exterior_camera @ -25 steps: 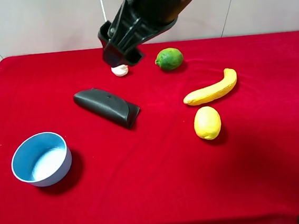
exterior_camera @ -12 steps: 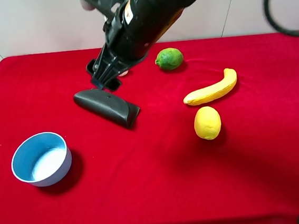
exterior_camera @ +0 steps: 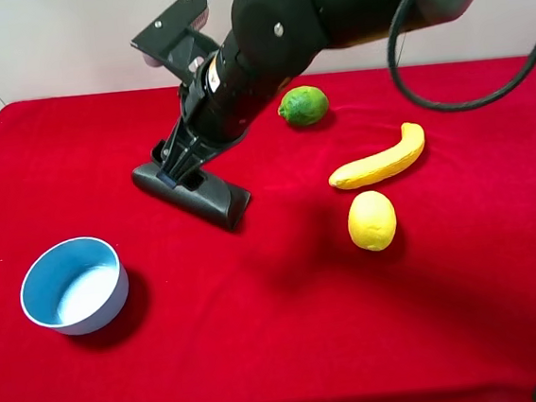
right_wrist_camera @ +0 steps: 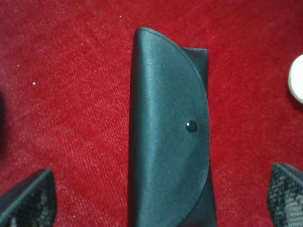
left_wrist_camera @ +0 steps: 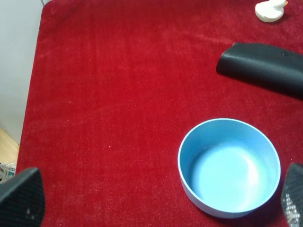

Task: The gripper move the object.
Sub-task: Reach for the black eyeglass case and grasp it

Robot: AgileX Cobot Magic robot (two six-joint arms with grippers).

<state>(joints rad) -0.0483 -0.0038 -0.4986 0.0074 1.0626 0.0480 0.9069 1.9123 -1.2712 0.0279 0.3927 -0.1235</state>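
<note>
The object is a matte black glasses-case-like pouch [exterior_camera: 212, 196] lying on the red cloth at centre left. It also shows in the left wrist view [left_wrist_camera: 260, 68] and fills the right wrist view [right_wrist_camera: 168, 142]. My right gripper [exterior_camera: 173, 164] hangs low over the pouch's left end, which it partly hides. In the right wrist view the right gripper [right_wrist_camera: 158, 196] is open, its fingertips [right_wrist_camera: 28, 201] wide on either side of the pouch, not touching it. My left gripper [left_wrist_camera: 156, 201] is open and empty.
A blue bowl [exterior_camera: 74, 284] stands at front left and shows in the left wrist view [left_wrist_camera: 229, 165]. A lime [exterior_camera: 303, 105], a banana [exterior_camera: 380, 159] and a lemon [exterior_camera: 371, 219] lie at right. A small white object [left_wrist_camera: 270, 10] sits behind the pouch.
My right arm has swung down and to the left, from above the small white object at the back to low over the pouch's left end. The pouch has not moved.
</note>
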